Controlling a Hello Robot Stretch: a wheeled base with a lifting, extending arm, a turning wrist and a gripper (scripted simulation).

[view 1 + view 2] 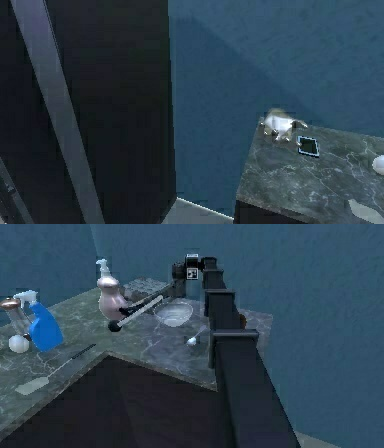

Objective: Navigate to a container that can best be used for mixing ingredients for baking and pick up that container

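Note:
A clear, shallow bowl (173, 315) rests on the dark marble counter (120, 354) near its far edge. The arm's dark bar rises from the bottom to two white marker squares above the bowl. The gripper (124, 319) reaches left from there, with its thin fingers slanting down past the bowl's left rim toward a pink pump bottle (109, 295). Counter and bottle lie behind the gripper's far end, so I cannot tell whether it holds anything.
A blue spray bottle (41, 326), a small white ball (18, 344), a long utensil (58, 370) and a small white piece (192, 341) share the counter. In the forward view, a tall dark cabinet (110, 100) stands left, beside a counter corner (290, 185) with a whitish object (281, 125) and a flat dark device (308, 146).

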